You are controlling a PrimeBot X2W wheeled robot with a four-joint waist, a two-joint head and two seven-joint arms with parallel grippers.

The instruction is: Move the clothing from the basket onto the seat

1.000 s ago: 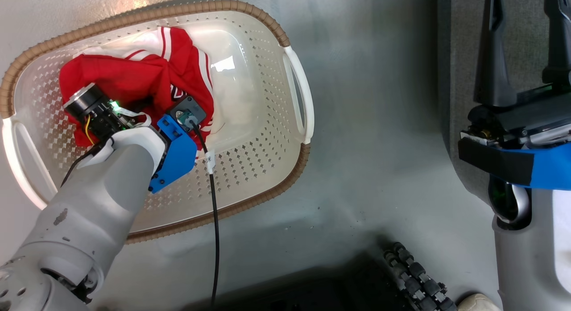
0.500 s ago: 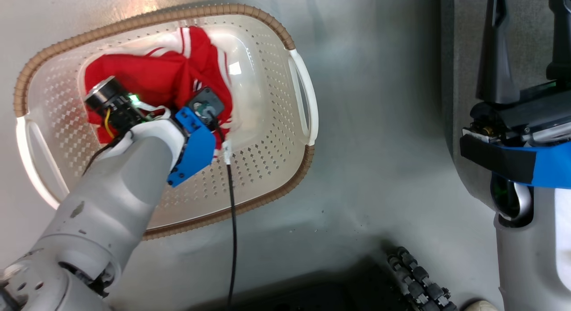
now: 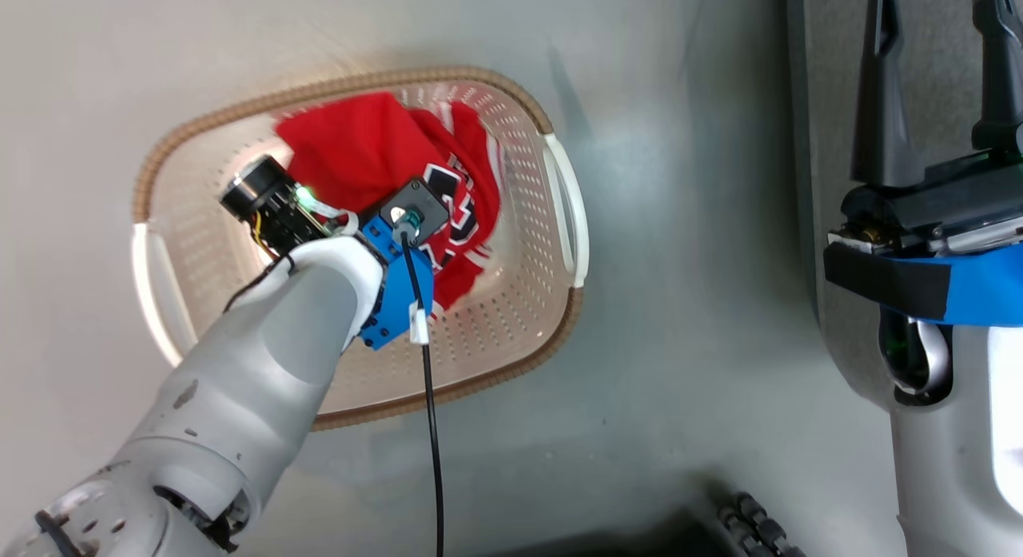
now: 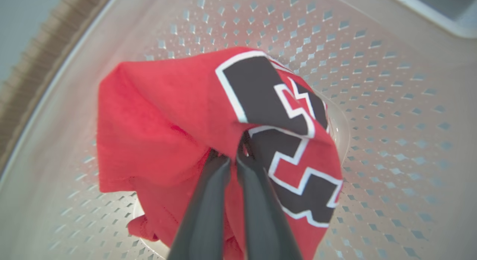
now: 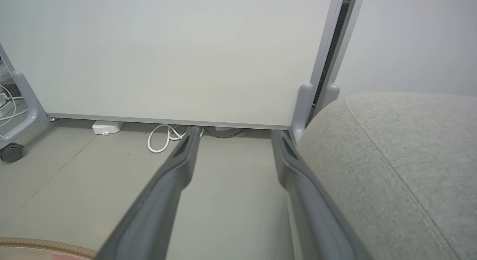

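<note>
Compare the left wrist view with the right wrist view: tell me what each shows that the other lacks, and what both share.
Left wrist view: the left gripper shut on the red jersey, inside the perforated basket. Right wrist view: the right gripper open, the grey seat, a white panel, floor cables. Both: the basket's braided rim.

Much of the basket interior is taken up by the bunched red jersey, which is pinched in the left gripper. Free room is seen along the perforated wall by the handle. The near rim is crossed by a black cable. Bare floor is open between basket and seat. The right gripper is held spread at the seat edge, apparently clear of it.
</note>
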